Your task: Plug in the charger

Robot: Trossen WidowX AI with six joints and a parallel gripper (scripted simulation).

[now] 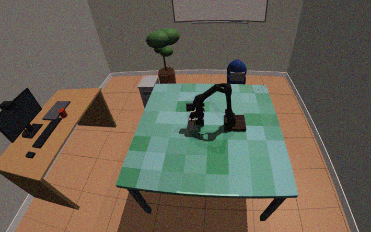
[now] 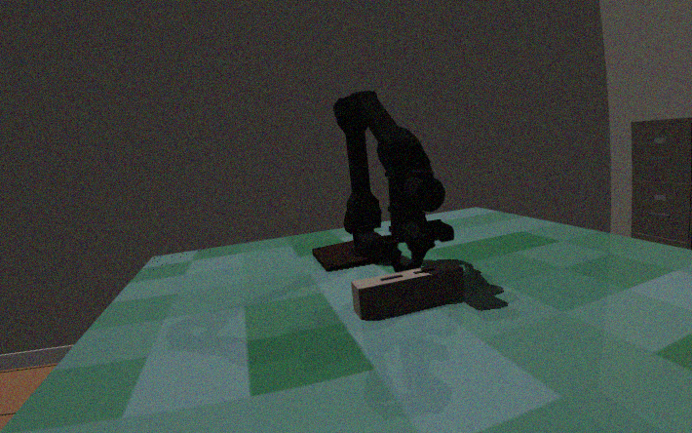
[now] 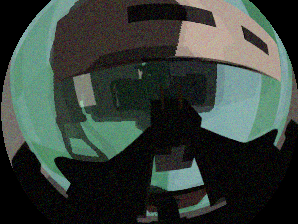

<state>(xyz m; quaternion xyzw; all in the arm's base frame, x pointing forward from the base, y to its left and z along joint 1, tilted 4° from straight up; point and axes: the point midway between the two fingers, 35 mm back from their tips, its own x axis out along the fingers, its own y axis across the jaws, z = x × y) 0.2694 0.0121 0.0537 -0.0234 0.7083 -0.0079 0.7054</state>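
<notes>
The power strip [image 1: 190,125] [image 2: 407,296] [image 3: 240,25] is a long box with a pale top, standing on the table left of the arm in the top view. Its top shows two dark slotted outlets; part of it lies in the arm's shadow. My gripper [image 2: 407,263] [image 3: 169,129] is shut on the charger [image 3: 174,112], a small black block low in the wrist view. Two faint prongs stick out from the charger toward the strip's side of the view and show below the strip's near edge, not over a slot. In the exterior view the fingertips are just behind the strip's top edge. Contact with the strip cannot be told.
The arm's base plate [image 1: 239,123] [image 2: 333,255] stands on the patchwork green table [image 1: 218,180] [image 2: 306,357]. A separate desk [image 1: 82,100] with a monitor [image 1: 20,114] stands to the left, with a plant [image 1: 161,39] and a water cooler [image 1: 236,67] behind the table.
</notes>
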